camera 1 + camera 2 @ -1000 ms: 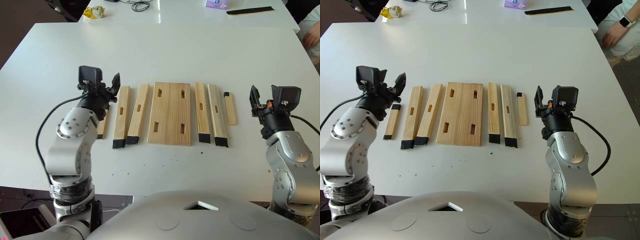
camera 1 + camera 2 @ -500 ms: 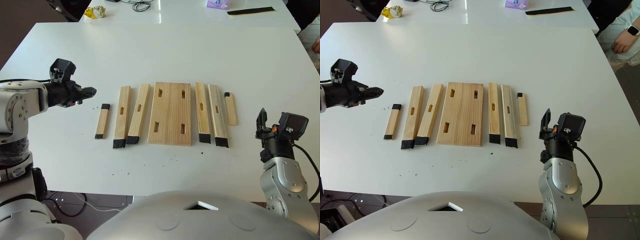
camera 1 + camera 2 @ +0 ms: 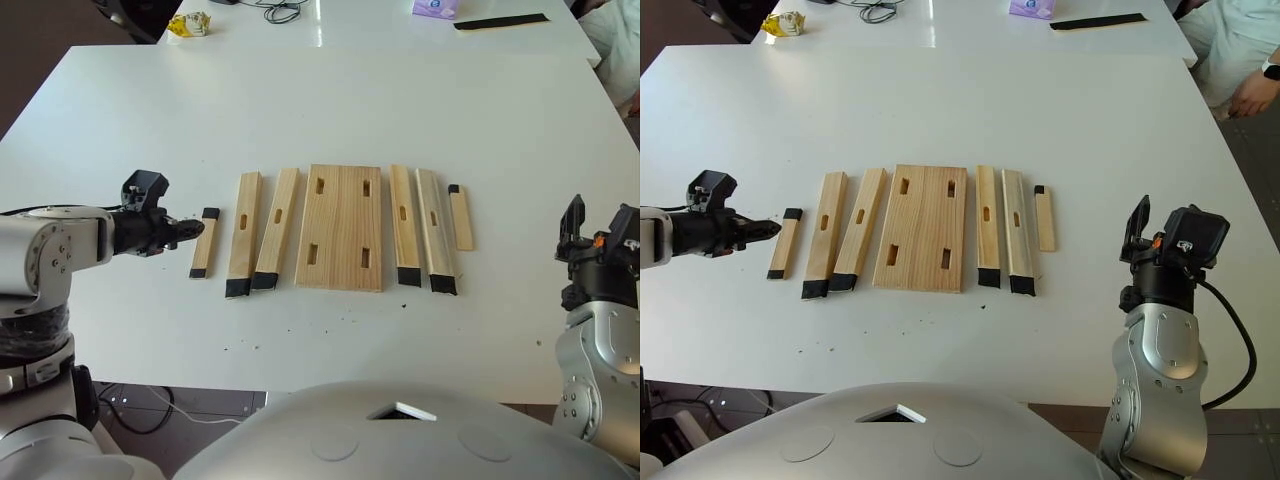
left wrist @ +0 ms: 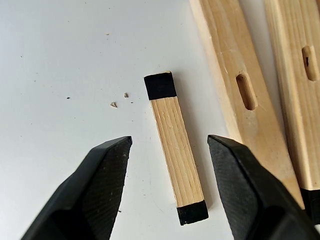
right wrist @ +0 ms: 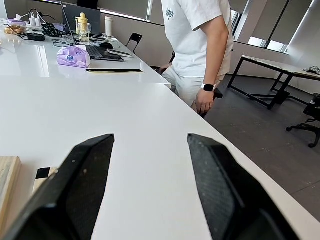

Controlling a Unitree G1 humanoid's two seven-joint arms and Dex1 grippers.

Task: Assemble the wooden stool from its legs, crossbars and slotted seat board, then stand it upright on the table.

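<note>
1. Stool is in parts. The seat board [image 3: 341,227] lies flat mid-table [image 3: 330,100], four slots facing up.
2. At the board's 9 o'clock: inner left leg [image 3: 277,225], then outer left leg [image 3: 244,232]. At 3 o'clock: inner right leg [image 3: 403,225], then outer right leg [image 3: 435,230]. All flat, black-tipped ends toward 6.
3. The left crossbar [image 3: 205,242] is further out at 9, the right crossbar [image 3: 460,216] further out at 3. Both are short and flat.
4. Left gripper [image 4: 170,142]: jaws spread, nothing held. Wrist view has its fingers [image 4: 107,165] flanking the left crossbar with no contact visible; height above table unclear. Head view puts it at the crossbar's 9 o'clock, just beside it, fingers hard to separate there.
5. Right gripper [image 5: 150,150]: jaws apart, empty, at the board's 3–4 o'clock, well apart from all parts.
6. Left wrist view: both left legs cut off by the frame; wood crumbs [image 4: 114,104] beside the crossbar's black end.
7. Right wrist view: a black-tipped wood end at the frame edge, cut off; can't tell which part.
8. Far edge, 12 o'clock: yellow packet [image 3: 188,24], purple pack [image 3: 433,8], black strip [image 3: 500,21].
</note>
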